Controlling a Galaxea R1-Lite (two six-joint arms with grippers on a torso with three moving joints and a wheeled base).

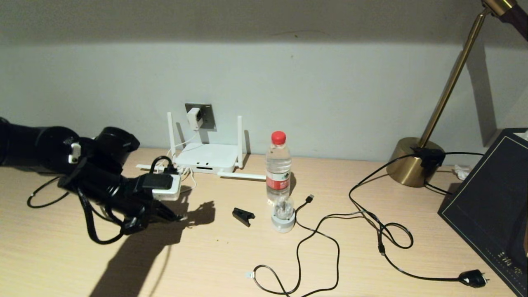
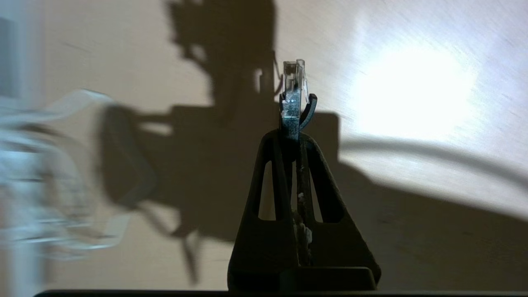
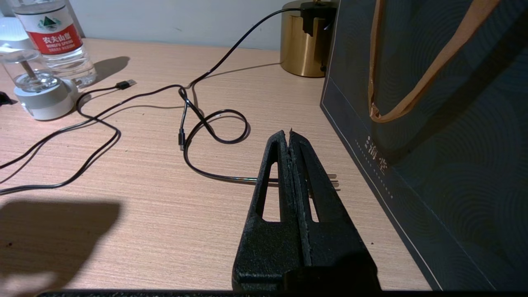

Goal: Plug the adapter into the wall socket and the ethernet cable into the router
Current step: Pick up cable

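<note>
Already the adapter (image 1: 194, 117) sits in the wall socket (image 1: 205, 116); my left pincer (image 2: 293, 123) grips the ethernet cable (image 2: 294, 88), at eight o'clock from the router (image 1: 205, 159), still unplugged.

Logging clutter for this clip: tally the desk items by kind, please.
Black cables: 3 (ethernet cable in left claw, USB cable, lamp cord)
Router: 1
Bottle: 1
Lamp: 1
Small light: 1
Clip: 1
Bag: 1
Total: 9

The white cube adapter (image 1: 194, 118) sat plugged into the dark grey wall socket (image 1: 205, 116). The white router (image 1: 206, 158) lay flat below it. The ethernet cable (image 2: 293, 95) had its clear connector clamped upright between black fingertips.
</note>
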